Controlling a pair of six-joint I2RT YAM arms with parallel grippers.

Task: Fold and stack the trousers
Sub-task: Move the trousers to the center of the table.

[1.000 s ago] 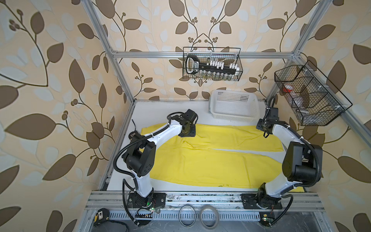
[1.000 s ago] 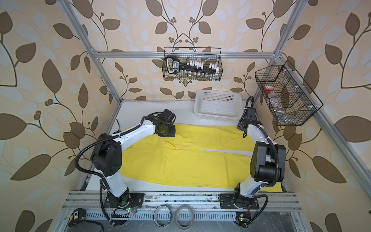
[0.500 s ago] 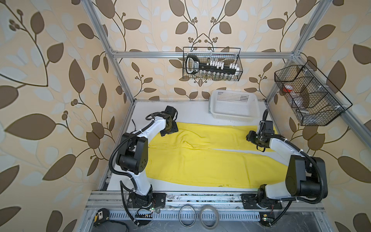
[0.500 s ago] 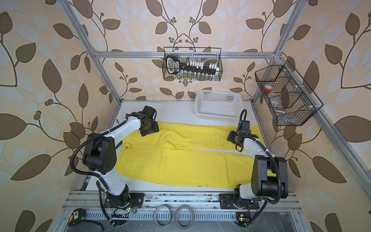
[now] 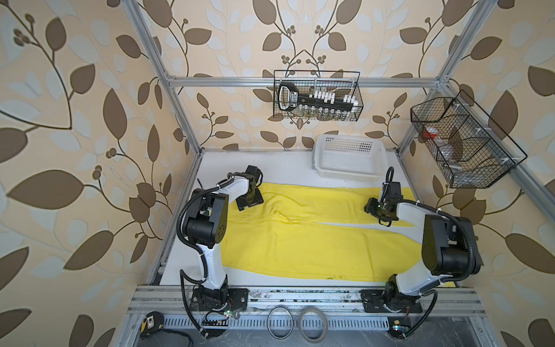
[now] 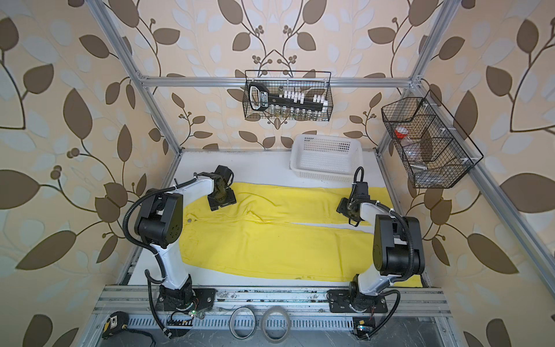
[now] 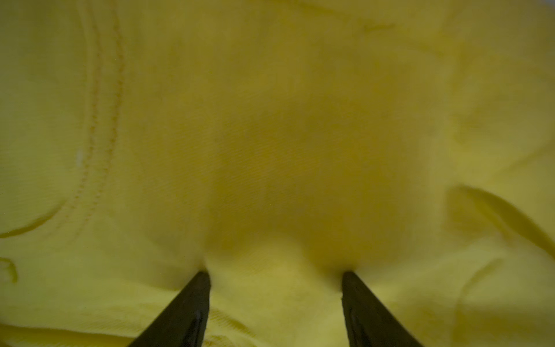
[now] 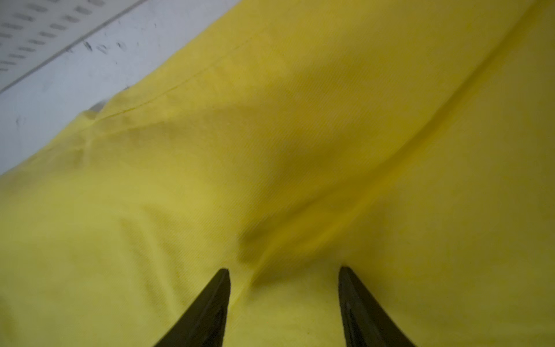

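On my left, my left claw (image 5: 249, 200) sits low on the hip of the trousers (image 5: 300, 246), at the far corner near the waistband. A second ago it was further along the far leg and closer to shut. Since then it has slid back toward the waist and spread. In the left wrist view its fingers (image 7: 199, 288) stand apart, tips pressed onto the cloth with nothing pinched between them and a curved seam off to one side. I judge that I have just let go after dragging that corner outward.

In the middle, the trousers lie spread flat on the white table (image 5: 270, 166). The waist is to my left and both legs run to my right. A thin strip of table shows between the legs, and there is a small ridge at the crotch.

On my right, my right claw (image 5: 375, 208) has come in from the far right corner and now rests on the far leg, toward its hem. The right wrist view shows its jaws apart too, tips on the cloth. A soft crease runs up between them, but as far as I can tell it is not gripped. The white basket (image 5: 348, 177) stands empty just beyond the far leg.

To me this means the flattening is about done and no fold has been made yet. Next I would take the far edge at both ends and bring the far leg over the near one.
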